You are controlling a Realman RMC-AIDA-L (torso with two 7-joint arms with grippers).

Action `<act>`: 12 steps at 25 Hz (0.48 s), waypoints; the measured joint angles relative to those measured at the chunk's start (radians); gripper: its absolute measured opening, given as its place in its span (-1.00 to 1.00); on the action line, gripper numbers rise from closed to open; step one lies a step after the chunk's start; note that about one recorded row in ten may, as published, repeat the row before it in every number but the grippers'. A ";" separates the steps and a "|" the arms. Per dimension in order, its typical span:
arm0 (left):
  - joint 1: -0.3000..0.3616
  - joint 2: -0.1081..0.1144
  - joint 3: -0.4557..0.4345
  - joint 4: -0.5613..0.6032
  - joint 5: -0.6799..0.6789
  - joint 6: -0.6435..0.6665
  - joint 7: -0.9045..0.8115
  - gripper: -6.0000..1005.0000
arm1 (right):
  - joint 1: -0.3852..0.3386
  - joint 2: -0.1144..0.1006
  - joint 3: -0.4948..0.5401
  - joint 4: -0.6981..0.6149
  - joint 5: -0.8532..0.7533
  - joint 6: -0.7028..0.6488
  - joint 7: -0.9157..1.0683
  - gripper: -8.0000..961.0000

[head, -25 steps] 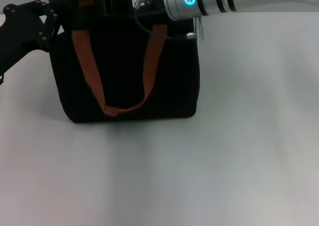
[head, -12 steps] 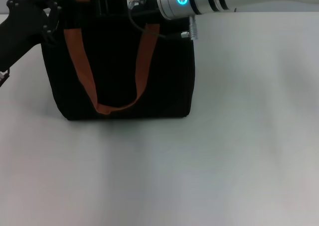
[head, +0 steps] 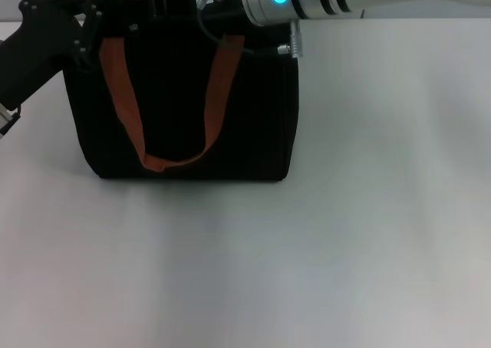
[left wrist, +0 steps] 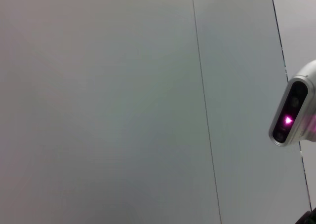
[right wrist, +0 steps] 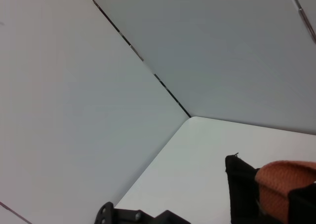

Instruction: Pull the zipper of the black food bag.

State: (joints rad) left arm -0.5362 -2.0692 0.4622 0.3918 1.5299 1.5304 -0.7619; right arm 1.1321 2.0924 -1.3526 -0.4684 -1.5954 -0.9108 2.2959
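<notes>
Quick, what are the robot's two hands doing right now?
Left gripper: at the bag's top left corner; open or closed cannot be told.
Right gripper: over the bag's top edge; fingers hidden, cannot be told.

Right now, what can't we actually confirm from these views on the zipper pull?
- Zipper: not visible in the head view; the black food bag has its top edge under both arms and at the frame edge.
- Left gripper: fingers lost against the bag's black corner.
- Right gripper: fingertips lost against the black bag.
- Left wrist view: wall and a camera at the right edge.
- Right wrist view: only a bag corner and an orange strap.
</notes>
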 joint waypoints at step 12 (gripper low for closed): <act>0.014 0.001 0.000 0.004 -0.019 0.002 -0.002 -0.94 | -0.009 0.000 -0.038 -0.016 0.003 0.024 -0.023 -0.56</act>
State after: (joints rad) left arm -0.5220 -2.0677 0.4617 0.3955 1.5113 1.5321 -0.7637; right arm 1.1230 2.0923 -1.3908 -0.4841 -1.5926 -0.8869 2.2726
